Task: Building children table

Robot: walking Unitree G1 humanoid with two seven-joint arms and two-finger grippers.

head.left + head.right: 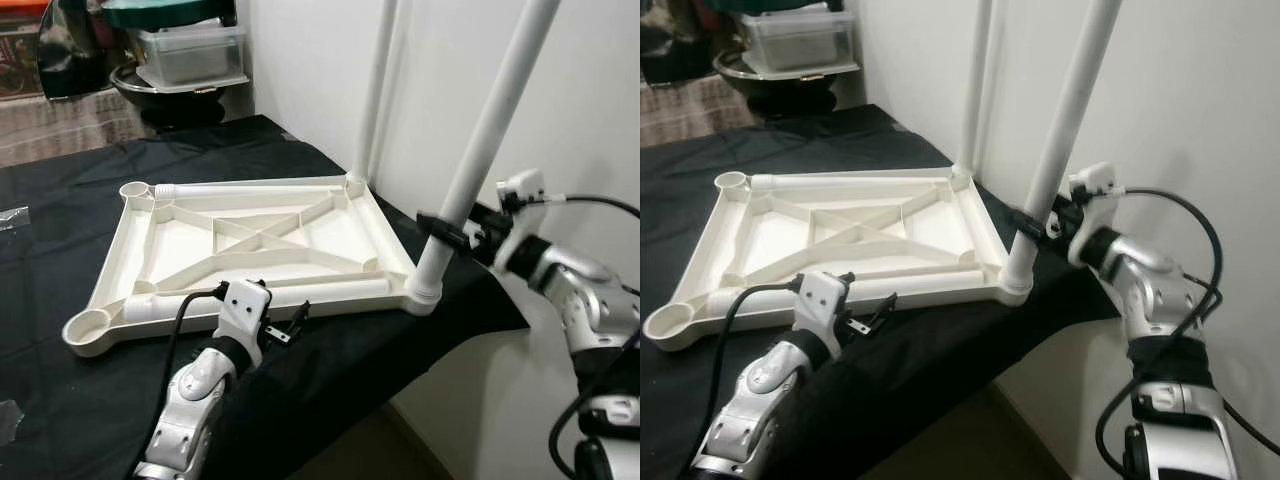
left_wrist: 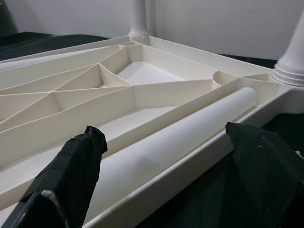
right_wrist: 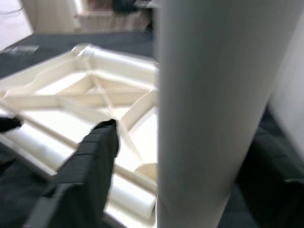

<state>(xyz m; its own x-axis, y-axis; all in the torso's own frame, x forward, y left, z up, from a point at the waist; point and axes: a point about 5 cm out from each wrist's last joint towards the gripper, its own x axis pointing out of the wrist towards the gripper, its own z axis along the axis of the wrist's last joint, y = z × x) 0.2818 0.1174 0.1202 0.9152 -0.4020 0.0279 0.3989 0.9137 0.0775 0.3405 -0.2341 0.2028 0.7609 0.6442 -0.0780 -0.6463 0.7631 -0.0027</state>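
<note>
black cloth [image 1: 90, 400] covers the work surface, white wall close behind it, and the cream tabletop [image 1: 255, 245] lies upside down on that cloth, ribs and cross-braces facing up. two white legs stand upright in the corner sockets on the wall side: the far leg [image 1: 373, 95] at the back corner, the near leg [image 1: 487, 140] at the front corner by the cloth's edge. the right gripper [image 1: 447, 232] is on that near leg, low down just above the socket, its black fingers [image 3: 92, 164] spread on either side of the tube but not clasping it. a loose leg [image 2: 166, 149] lies flat in the tray along the front rim, and another loose leg [image 1: 250, 187] lies along the far rim. the left gripper [image 2: 166, 171] sits at the front rim, fingers wide apart, straddling the lying leg without closing on it. clear plastic tubs [image 1: 190, 50] sit stacked in the background.
</note>
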